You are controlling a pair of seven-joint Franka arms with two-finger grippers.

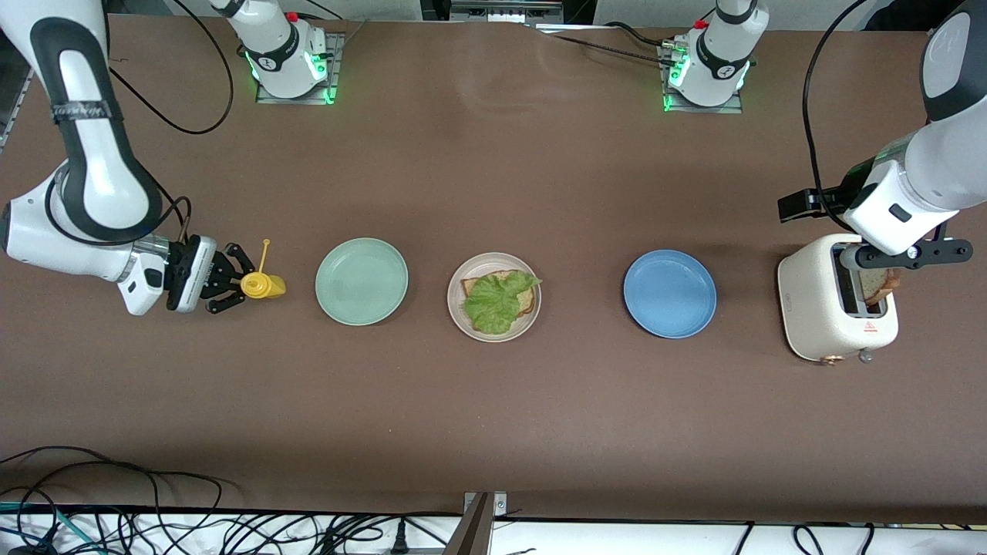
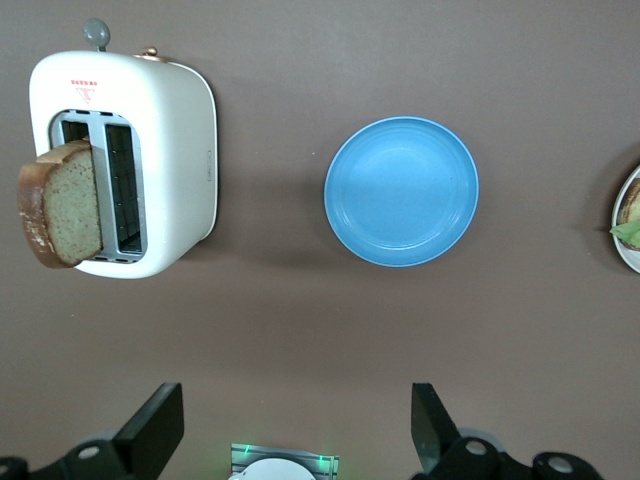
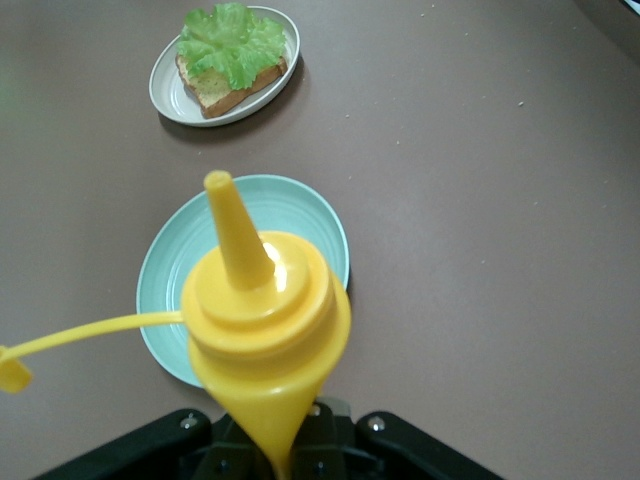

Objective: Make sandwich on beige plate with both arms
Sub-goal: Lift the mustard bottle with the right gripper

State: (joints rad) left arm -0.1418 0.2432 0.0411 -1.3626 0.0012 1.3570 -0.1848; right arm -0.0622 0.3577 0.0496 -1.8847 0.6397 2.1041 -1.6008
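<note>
Meanwhile, on my screens the beige plate (image 1: 456,312) sat mid-worktop between the mint-green plate (image 1: 362,280) and the blue plate (image 1: 669,293), the mint-green one toward the right arm's end. On the beige plate lay one slice of bread (image 1: 530,302) with the lettuce leaf (image 1: 497,299) spread over it, uncovered. I saw the second slice (image 1: 879,286) standing tilted in a slot of the white toaster (image 1: 813,312), at the left arm's end of the worktop, its upper half sticking out above the slot. My left tool (image 2: 288,430) hung over the toaster with its fingers (image 2: 155,425) spread wide and gripping nothing; the wrist view showed the toaster, that slice and the blue plate under it. My right tool (image 1: 231,279) was at the right arm's end of the worktop, just beside the mint-green plate, closed on the yellow squeeze bottle (image 1: 262,285), whose nozzle (image 3: 232,225) pointed upward and whose cap (image 3: 14,367) dangled loose on its strap.
</note>
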